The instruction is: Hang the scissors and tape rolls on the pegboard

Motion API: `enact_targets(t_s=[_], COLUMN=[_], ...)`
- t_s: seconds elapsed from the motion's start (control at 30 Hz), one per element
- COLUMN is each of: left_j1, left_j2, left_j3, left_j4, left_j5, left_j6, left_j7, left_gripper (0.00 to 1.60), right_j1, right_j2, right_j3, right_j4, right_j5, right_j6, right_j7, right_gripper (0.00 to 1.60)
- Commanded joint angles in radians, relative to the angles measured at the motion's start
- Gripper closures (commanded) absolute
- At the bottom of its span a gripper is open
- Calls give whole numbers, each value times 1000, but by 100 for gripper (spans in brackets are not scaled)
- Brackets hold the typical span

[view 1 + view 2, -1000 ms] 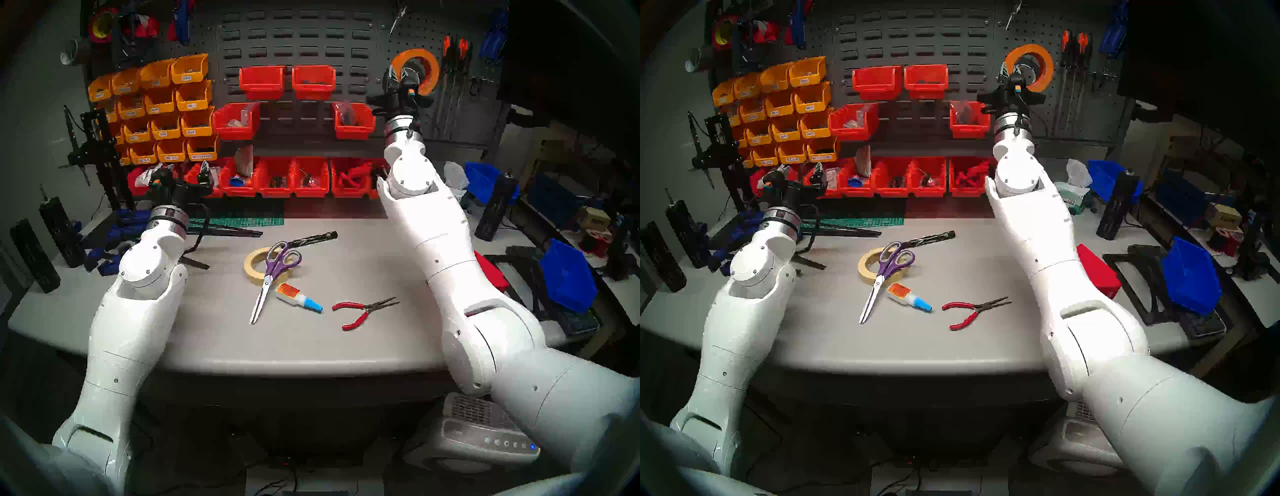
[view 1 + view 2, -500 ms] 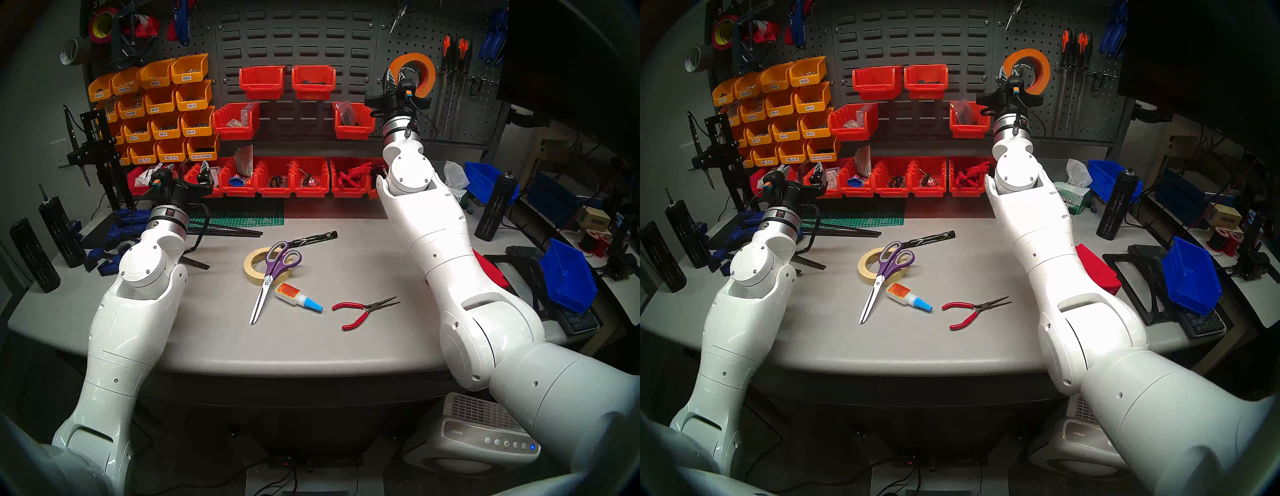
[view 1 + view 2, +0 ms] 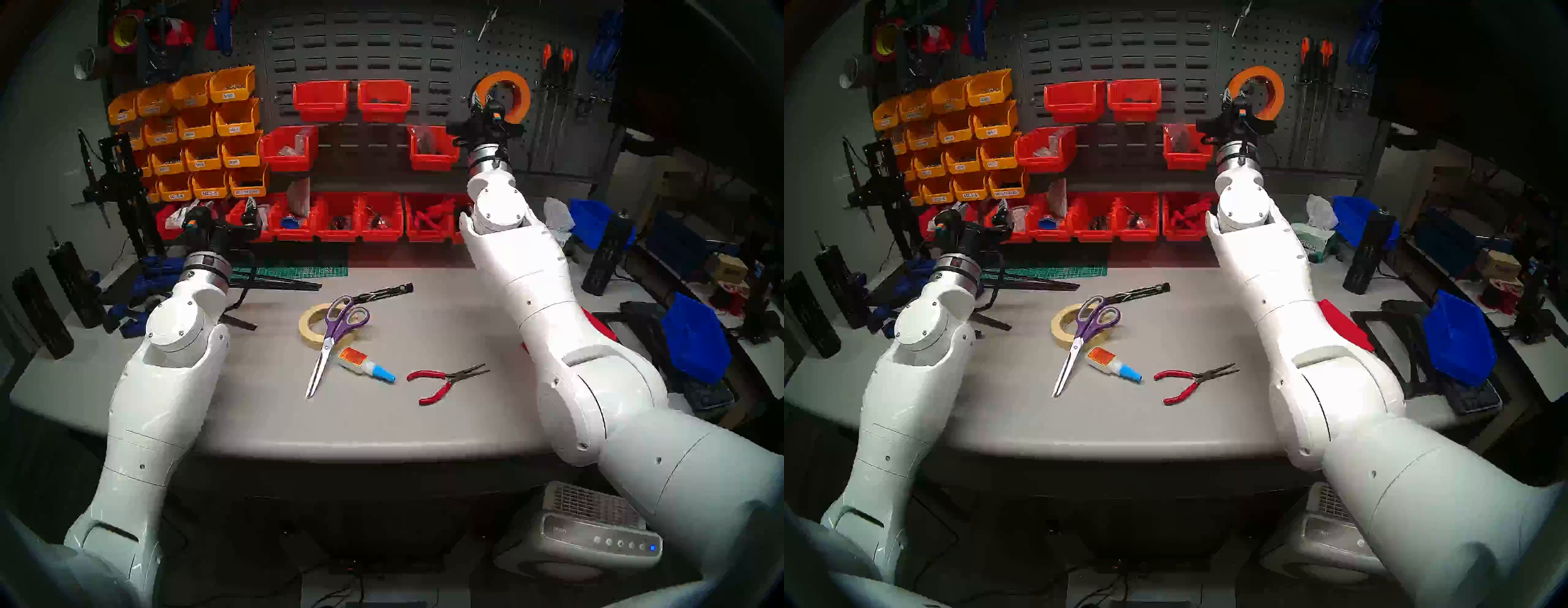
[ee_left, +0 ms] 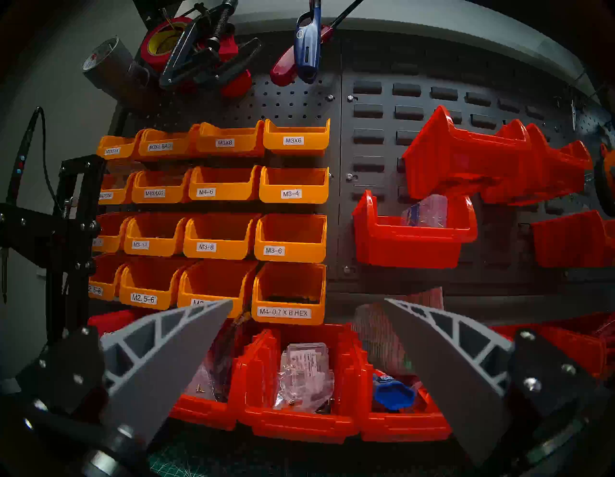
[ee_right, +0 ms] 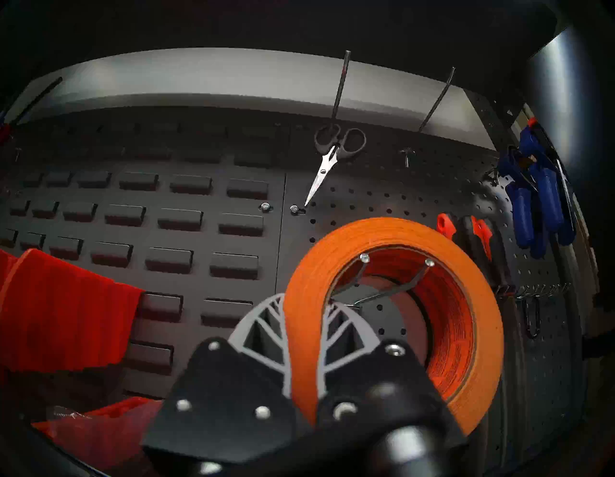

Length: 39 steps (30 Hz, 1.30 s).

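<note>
Pinching the orange tape roll (image 5: 396, 233), your right gripper (image 5: 304, 319) holds it around the pegboard (image 5: 416, 200) hook (image 5: 396, 276). Left gripper (image 4: 307, 301) spread, empty.

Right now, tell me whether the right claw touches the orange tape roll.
Touching. The right wrist view shows the right claw shut on the orange tape roll, a finger on each side of its band.

Both head views are looking down over the table (image 3: 445, 322) toward the pegboard (image 3: 500, 55); each wrist view is facing the pegboard (image 5: 416, 200) closely, sharing its slotted middle.
</note>
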Motion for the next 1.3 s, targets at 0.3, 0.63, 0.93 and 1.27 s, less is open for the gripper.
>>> enact_targets(t_s=[0.3, 0.63, 0.93, 1.27], left_j1=[-34, -34, -34, -34], left_j2=[1, 1, 1, 0], left_j3=[-9, -9, -9, -9], left_j4=[-29, -29, -29, -29], left_j5=[1, 1, 1, 1], left_j6=[-14, -13, -14, -14], left_j7=[2, 2, 2, 2], left_gripper=[0, 0, 0, 0], right_j1=[130, 181, 227, 260], right_j2=[-23, -32, -41, -51], right_j3=[12, 23, 33, 40], right_j4=[97, 204, 296, 372], right_j5=[3, 2, 0, -2], right_j6=[-37, -67, -95, -127], right_j7=[19, 38, 44, 50], right_gripper=[160, 160, 160, 160])
